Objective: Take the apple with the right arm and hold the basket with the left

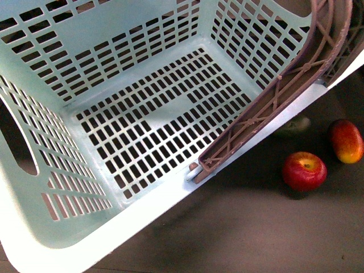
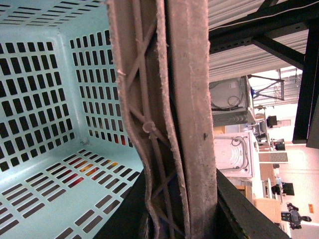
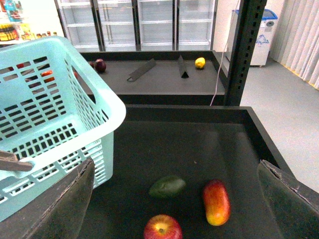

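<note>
Dark shelf decking (image 1: 239,227) carries everything you see. The basket (image 1: 114,74) fills most of the front view, its edges cut off by the frame. The apple (image 1: 304,170) sits on the shelf near the basket's right rim, outside it and untouched. Beside the apple lies an elongated red-yellow fruit (image 1: 346,140), and an avocado (image 1: 296,124) is half hidden under the rim; you can make it out better in the right wrist view. Your right gripper (image 3: 175,169) hangs above the fruit with its fingers (image 3: 65,204) spread wide and nothing between them — the apple there is clipped by the frame edge. Your left gripper (image 2: 182,204) is mostly hidden — only dark finger edges show, pressed against either side of the brown handle (image 2: 169,99), so it is clamped on the basket there.
</note>
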Robot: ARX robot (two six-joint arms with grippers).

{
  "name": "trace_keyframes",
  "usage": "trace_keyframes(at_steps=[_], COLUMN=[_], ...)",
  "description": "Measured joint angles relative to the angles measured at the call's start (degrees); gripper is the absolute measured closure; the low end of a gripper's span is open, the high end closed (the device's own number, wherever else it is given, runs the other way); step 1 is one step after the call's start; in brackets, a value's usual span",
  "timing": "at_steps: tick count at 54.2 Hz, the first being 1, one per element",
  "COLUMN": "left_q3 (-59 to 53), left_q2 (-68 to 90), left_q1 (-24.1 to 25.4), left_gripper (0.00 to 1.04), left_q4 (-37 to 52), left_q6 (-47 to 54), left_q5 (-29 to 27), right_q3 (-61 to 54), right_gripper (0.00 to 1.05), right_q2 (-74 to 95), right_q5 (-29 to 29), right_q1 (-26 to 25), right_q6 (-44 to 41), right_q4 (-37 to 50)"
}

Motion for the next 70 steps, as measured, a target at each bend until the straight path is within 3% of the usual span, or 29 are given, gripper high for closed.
trace_keyframes(at_steps=[8, 14, 20, 25, 35, 44, 51, 70], left_q3=[0.0, 0.0, 0.0, 0.0, 0.0, 0.0, 0.0, 0.0], left_q2=[0.0, 0.0, 0.02, 0.11, 0.15, 0.15, 0.15, 0.15], left_q1=[0.0, 0.0, -0.09, -0.07, -0.09, -0.09, -0.09, -0.09], left_gripper=[0.85, 0.85, 0.85, 0.85, 0.85, 0.85, 0.85, 0.85], left_q4=[-0.02, 0.0, 0.0, 0.0, 0.0, 0.0, 0.0, 0.0], left_q6=[-0.02, -0.02, 0.11, 0.0, 0.13, 0.17, 0.17, 0.15], left_q5=[0.04, -0.02, 0.07, 0.0, 0.04, 0.02, 0.02, 0.02], right_q3=[0.0, 6.93, 7.76, 7.93, 7.72, 8.7, 13.92, 26.99], right_gripper=[0.09, 0.09, 0.09, 0.09, 0.09, 0.09, 0.09, 0.09], right_q2=[0.0, 10.84, 17.0, 22.47, 38.4, 70.77, 93.85, 119.56], right_q5=[0.0, -1.16, -2.51, -7.19, -10.71, -13.05, -13.68, -13.07], right_q1=[0.0, -0.26, -1.25, -4.13, -8.07, -10.08, -10.1, -7.61], right_q6=[0.0, 7.5, 9.88, 10.29, 5.46, -1.97, -6.93, -9.68], right_q4=[0.0, -17.94, -20.79, -15.82, -0.2, 27.23, 41.4, 46.47])
